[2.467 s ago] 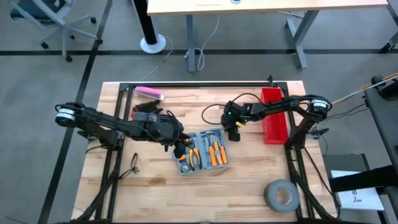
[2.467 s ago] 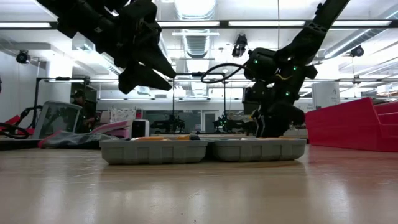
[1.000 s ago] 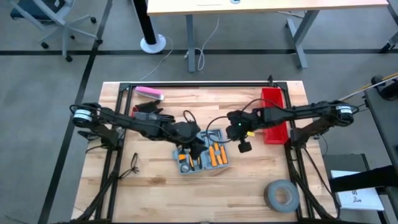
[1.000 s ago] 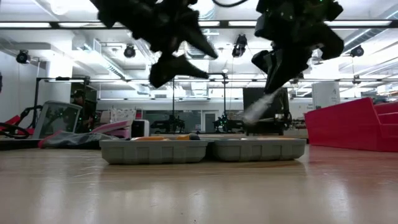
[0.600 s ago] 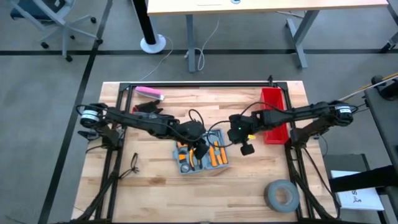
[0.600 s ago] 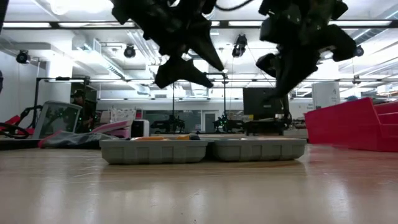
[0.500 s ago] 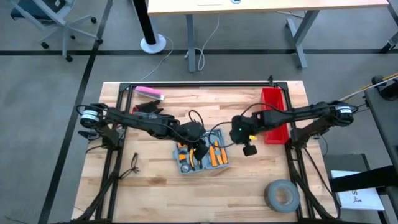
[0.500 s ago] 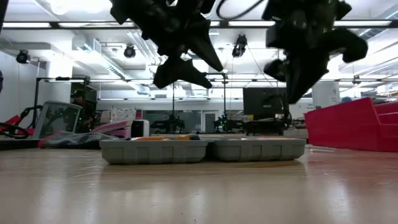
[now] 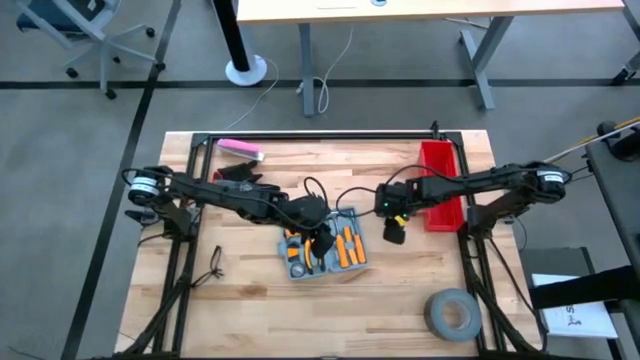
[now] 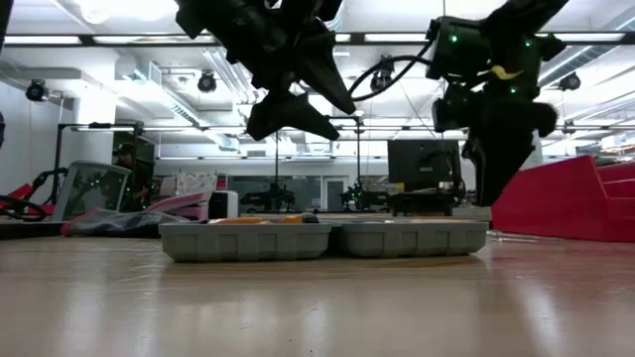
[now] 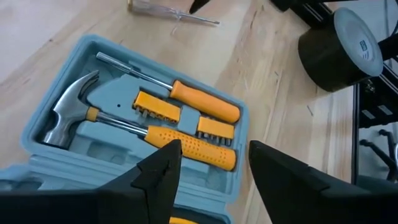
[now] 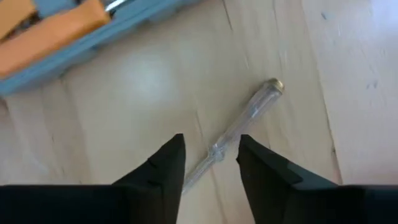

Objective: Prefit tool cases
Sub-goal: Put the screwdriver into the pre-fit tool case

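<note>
Two dark jointed arms, looping black cables, small green lights.

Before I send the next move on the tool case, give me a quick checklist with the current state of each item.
1. Tool case lying open and flat on the table: ok.
2. Hammer seated in its slot: ok.
3. Clear screwdriver in the case: not ok, it lies loose on the wood beside it.
4. Right gripper open and empty above the screwdriver: ok.
5. Left gripper open over the case, holding nothing: ok.
6. All slots filled: cannot tell.
</note>
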Robot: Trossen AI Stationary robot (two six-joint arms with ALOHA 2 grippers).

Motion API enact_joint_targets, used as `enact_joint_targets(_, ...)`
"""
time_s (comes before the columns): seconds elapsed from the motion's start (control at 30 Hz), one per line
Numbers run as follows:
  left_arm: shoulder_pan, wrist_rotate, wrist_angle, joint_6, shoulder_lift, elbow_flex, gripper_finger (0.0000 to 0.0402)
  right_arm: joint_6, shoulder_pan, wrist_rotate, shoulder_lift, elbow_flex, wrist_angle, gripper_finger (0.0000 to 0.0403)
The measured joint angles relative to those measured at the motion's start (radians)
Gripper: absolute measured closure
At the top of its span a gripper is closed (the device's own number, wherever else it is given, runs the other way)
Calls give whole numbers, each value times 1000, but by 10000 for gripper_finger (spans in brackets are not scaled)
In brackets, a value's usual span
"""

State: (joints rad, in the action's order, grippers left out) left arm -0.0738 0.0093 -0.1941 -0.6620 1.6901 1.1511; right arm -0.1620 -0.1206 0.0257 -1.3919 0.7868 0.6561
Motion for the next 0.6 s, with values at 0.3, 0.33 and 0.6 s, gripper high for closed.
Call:
enact_joint_targets(0.3, 0, 0, -20, 17, -5, -1, 203, -40, 1, -2, -129, -1, -20, 250)
enact_joint_targets(0.33, 0, 0, -30, 19, -9, -1, 204, -40, 2, -2, -138, -2, -23, 249)
enact_joint_targets(0.6, -4, 1, -72, 25, -24, -2, 210, -38, 2, -3, -174, -10, -50, 264)
